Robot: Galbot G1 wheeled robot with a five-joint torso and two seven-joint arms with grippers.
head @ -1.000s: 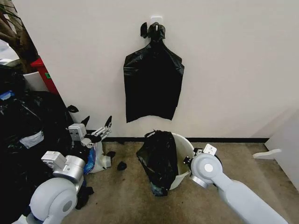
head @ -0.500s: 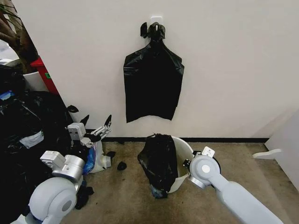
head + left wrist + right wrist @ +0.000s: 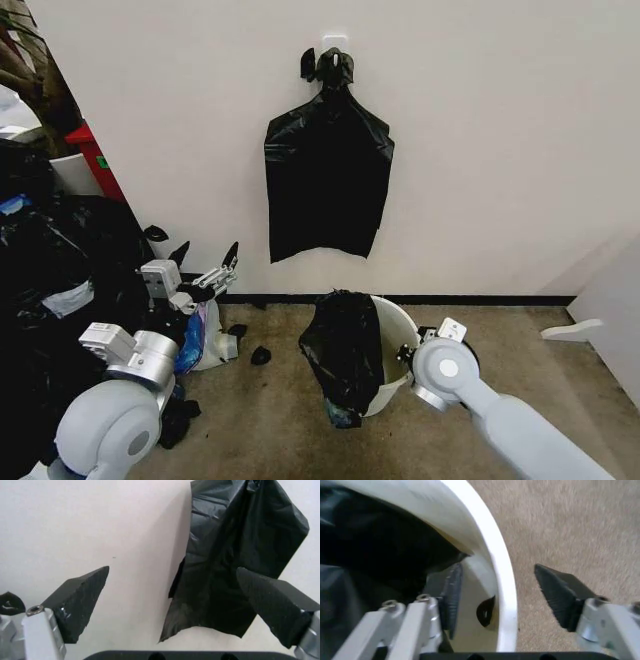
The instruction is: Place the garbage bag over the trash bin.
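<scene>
Straddling the trash bin (image 3: 495, 566) rim, the right pincer (image 3: 505, 596) gapes wide, garbage bag (image 3: 343, 345) draped just inside. Left pincer (image 3: 205, 268) hangs spread too. Guessing it needs to clamp the bag's edge next.

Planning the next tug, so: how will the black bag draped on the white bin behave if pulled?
The garbage bag hangs in limp, crinkled folds, so it is likely floppy and light. Its glossy film may slip from a hand. The trash bin looks thin-walled, so a tug might tip it.
</scene>
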